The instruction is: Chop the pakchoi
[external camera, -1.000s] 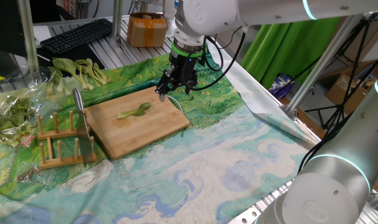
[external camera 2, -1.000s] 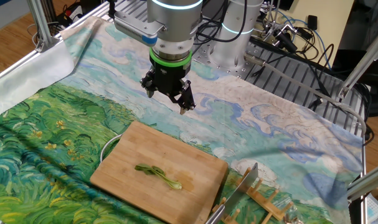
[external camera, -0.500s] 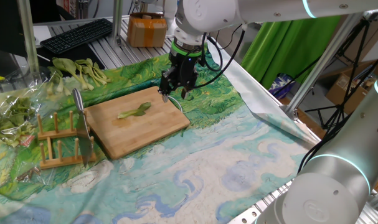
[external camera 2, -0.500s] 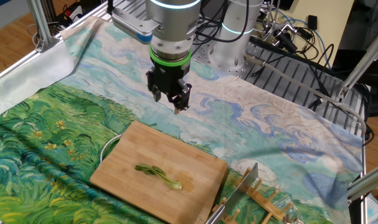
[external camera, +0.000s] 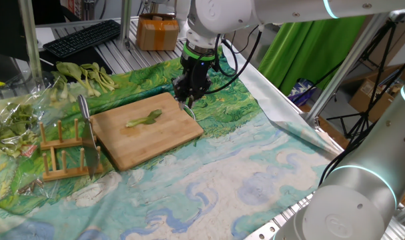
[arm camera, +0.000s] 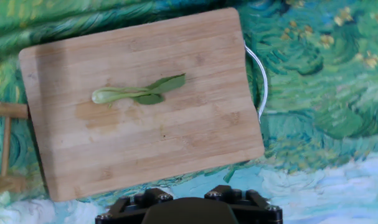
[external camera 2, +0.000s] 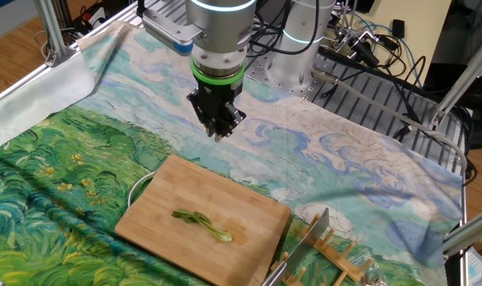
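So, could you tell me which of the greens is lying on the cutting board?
The single small pakchoi leaf. The bunch of whole stalks and the plastic-wrapped greens both lie off the cutting board, on the cloth.

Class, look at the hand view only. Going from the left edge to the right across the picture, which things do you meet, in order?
Wooden rack → cutting board carrying the pakchoi → the board's metal handle loop → painted cloth.
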